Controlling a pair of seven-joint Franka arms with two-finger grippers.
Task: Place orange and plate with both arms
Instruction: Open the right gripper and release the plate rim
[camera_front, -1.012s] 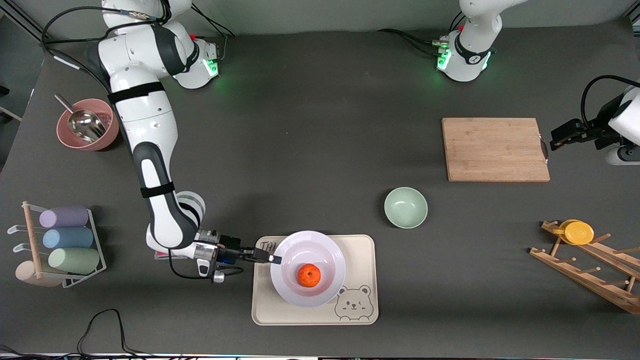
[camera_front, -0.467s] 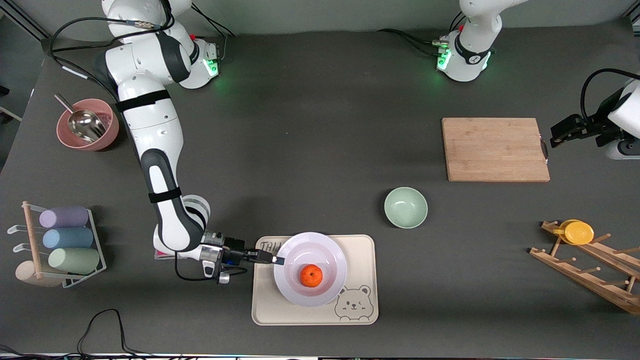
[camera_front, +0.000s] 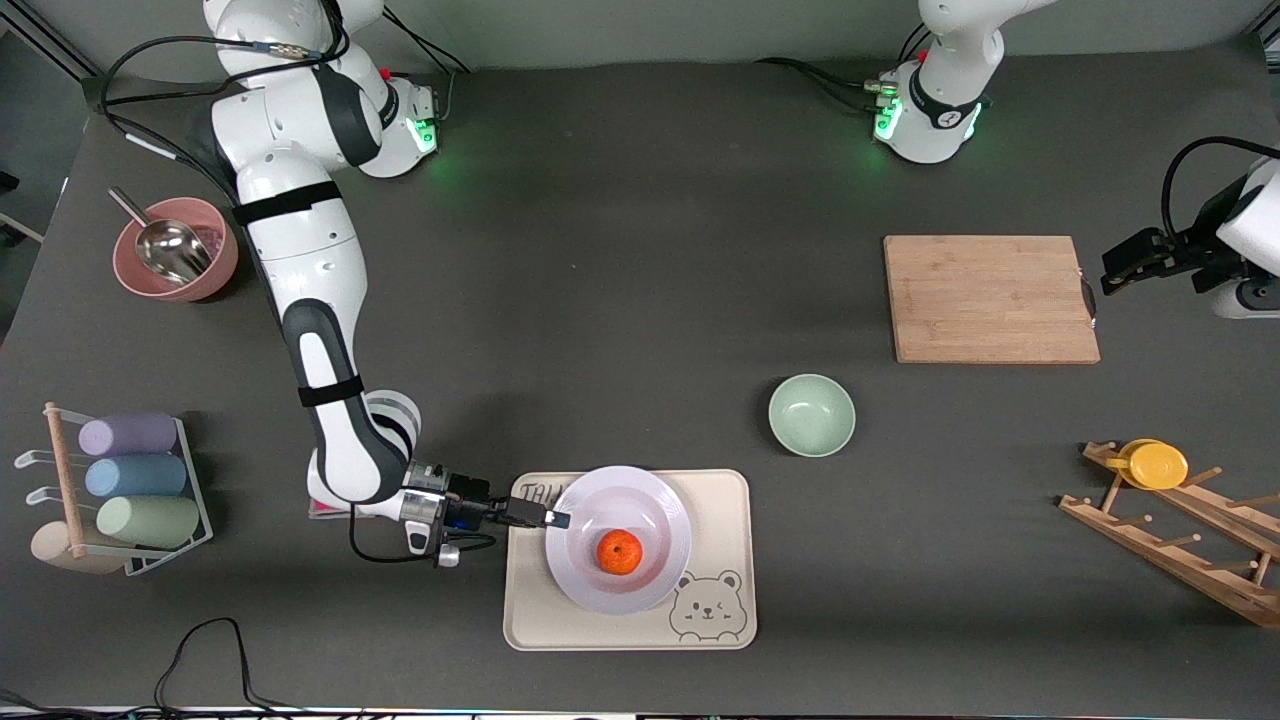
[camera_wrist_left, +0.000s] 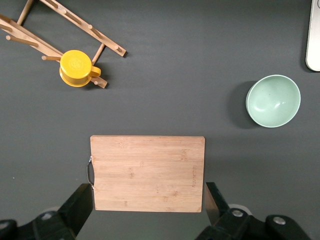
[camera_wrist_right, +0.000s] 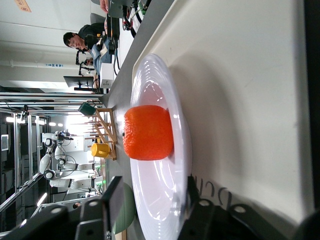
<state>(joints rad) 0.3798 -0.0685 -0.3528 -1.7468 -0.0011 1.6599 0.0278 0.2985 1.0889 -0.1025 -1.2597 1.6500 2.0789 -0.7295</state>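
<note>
On the cream bear tray (camera_front: 720, 500) I see the plate (camera_front: 619, 585) resting with the orange (camera_front: 620, 551) in its centre, right gripper (camera_front: 556, 519) opening to release its rim, left gripper (camera_wrist_left: 150, 207) spread, waiting over the cutting board (camera_front: 990, 298).

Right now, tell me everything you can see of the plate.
The plate is round, glossy and pale lavender-white, with a wide rim and a shallow centre. It sits upright on the cream bear tray, covering most of the tray's middle, nearer to the front camera than the green bowl. The orange rests in its centre. The right gripper is at its rim on the right arm's side, with one finger above the rim and one below it in the right wrist view.
</note>
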